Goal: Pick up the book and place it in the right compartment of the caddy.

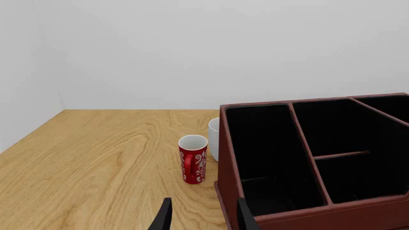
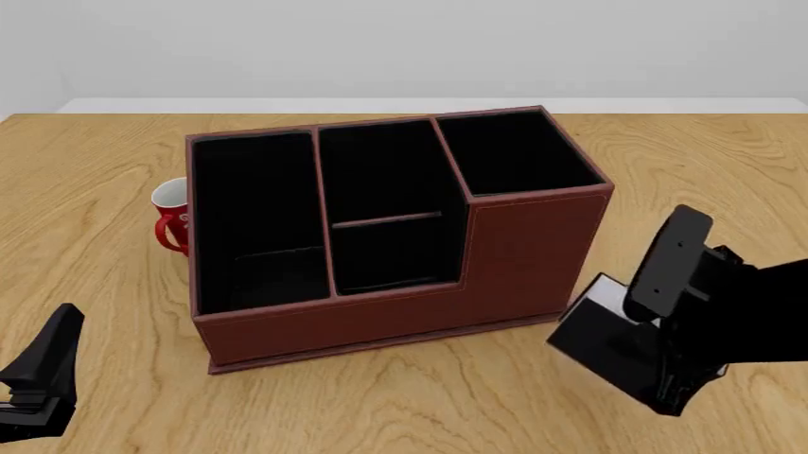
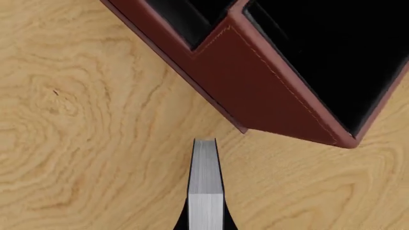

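The reddish-brown caddy stands mid-table with its black-lined sections open upward. Its tall right compartment holds nothing that I can see. My right gripper is shut on the black book, whose white page edges face up. The book is held tilted, outside the caddy, by its front right corner. In the right wrist view the book is edge-on between the fingers, just short of the caddy's corner. My left gripper is open and empty at the front left; it also shows in the left wrist view.
A red-and-white mug stands against the caddy's left wall, also in the left wrist view. A white cup sits behind it. The caddy's left and middle sections look empty. Bare wood lies in front of the caddy.
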Robot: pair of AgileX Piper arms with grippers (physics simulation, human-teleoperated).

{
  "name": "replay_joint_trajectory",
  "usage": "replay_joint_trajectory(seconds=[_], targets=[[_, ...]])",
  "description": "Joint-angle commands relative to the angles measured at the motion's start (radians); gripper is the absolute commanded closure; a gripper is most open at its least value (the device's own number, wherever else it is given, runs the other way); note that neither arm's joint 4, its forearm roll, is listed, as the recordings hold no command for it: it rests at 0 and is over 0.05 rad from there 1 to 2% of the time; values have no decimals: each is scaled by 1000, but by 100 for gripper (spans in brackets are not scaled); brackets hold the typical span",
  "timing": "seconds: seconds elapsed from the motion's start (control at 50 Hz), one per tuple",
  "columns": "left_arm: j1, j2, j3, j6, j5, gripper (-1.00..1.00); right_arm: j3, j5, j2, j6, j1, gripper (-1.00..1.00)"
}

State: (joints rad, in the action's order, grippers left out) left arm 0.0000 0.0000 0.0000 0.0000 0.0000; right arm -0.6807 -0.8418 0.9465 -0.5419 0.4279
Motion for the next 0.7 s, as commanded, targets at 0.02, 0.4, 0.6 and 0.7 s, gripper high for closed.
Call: replay_joint_trajectory(seconds=[0.02, 0.4, 0.6, 0.7], targets=[[0, 0, 0, 0, 0, -100, -76, -121, -83, 56, 52, 100], [0, 0, 0, 0, 0, -100, -241, -305, -165, 126, 139, 100], [0, 0, 0, 0, 0, -100, -480, -377, -99, 185, 193, 100], [0, 0, 0, 0, 0, -100, -494, -378, -80, 183, 199, 100]])
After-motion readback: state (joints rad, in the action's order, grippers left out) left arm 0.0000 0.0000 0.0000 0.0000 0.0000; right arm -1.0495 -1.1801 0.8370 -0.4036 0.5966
